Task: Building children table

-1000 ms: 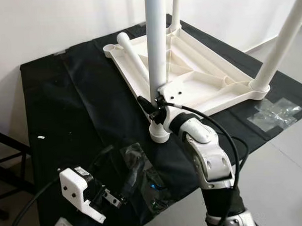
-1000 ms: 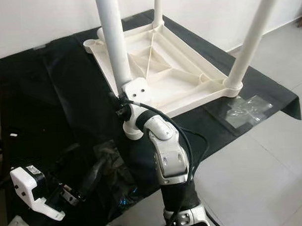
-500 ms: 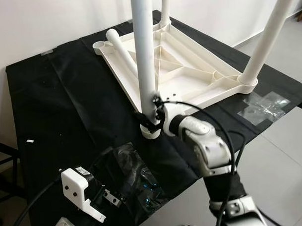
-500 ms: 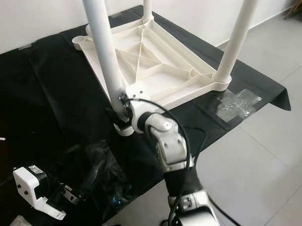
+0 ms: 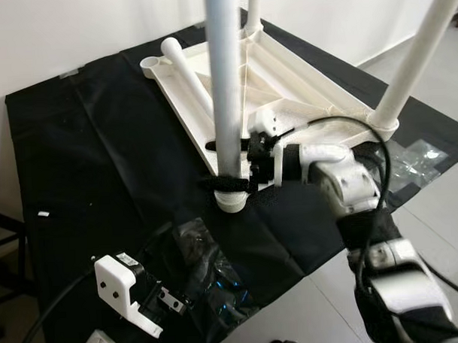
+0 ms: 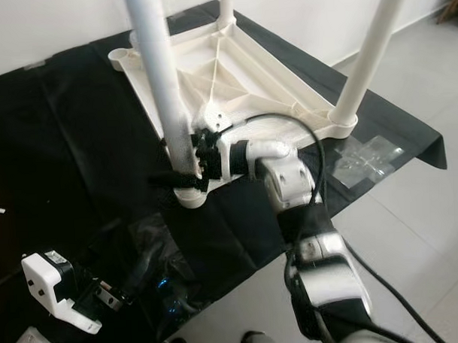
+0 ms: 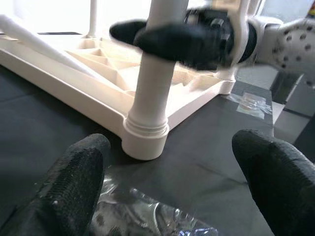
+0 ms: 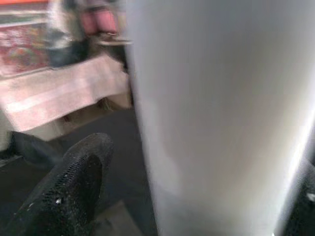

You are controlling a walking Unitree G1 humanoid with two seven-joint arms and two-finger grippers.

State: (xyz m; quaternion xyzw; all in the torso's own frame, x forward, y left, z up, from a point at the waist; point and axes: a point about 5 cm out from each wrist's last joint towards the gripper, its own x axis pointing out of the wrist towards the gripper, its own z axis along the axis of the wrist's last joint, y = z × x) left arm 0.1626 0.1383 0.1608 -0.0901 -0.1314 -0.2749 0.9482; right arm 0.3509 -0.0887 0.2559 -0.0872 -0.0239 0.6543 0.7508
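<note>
No legible brand, label or writing on any part.

Upturned white plastic children's table (image 5: 286, 87) lies top-down on the bench (image 5: 86, 161), which is covered in black cloth. Three legs stand upright in corner sockets: near leg (image 5: 226, 96), right leg (image 5: 419, 56), far leg (image 6: 225, 7). A fourth, loose leg (image 5: 186, 75) lies on the table's underside along the left edge, beside the empty left corner socket (image 5: 151, 66).

Right claw (image 5: 226, 185): reaches in from the right, fingers either side of the near leg just above its socket collar (image 5: 231, 201). In the right wrist view the leg sits between the two fingers (image 8: 74, 182), which stand open around it (contact on the far side not fully visible).

Left claw (image 7: 172, 177): low at the near left, over crumpled clear plastic wrap (image 5: 210, 270) on the cloth; fingers spread wide, holding nothing, pointed toward the near leg's base.

More clear plastic packaging (image 5: 420, 159) lies at the bench's right edge.
</note>
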